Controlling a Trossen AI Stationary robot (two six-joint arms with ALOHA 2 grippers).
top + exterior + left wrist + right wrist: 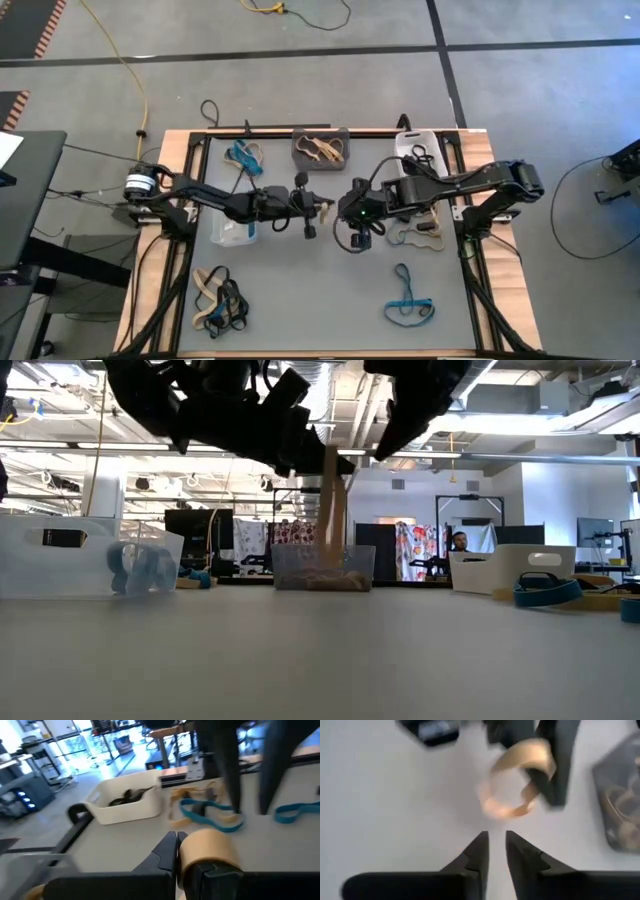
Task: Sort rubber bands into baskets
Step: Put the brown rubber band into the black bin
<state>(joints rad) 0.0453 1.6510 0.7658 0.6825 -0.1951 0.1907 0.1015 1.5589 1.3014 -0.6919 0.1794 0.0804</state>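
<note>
Both arms are dark, near-black, built of jointed segments. Left arm (215,200): a silver-and-black cylindrical part near its base, at the table's left edge; black cables trail from that base. Right arm (470,182): bulkier rounded housings along its length, black cables looping beside the links, a small green light on the wrist block. Left gripper (176,851): two matte black fingers, wedge-shaped, tapering to narrow tips above a broad flat black body. Right gripper (496,851): same matte black wedge fingers, stepped notches on the inner faces near the roots, wide black body behind.
</note>
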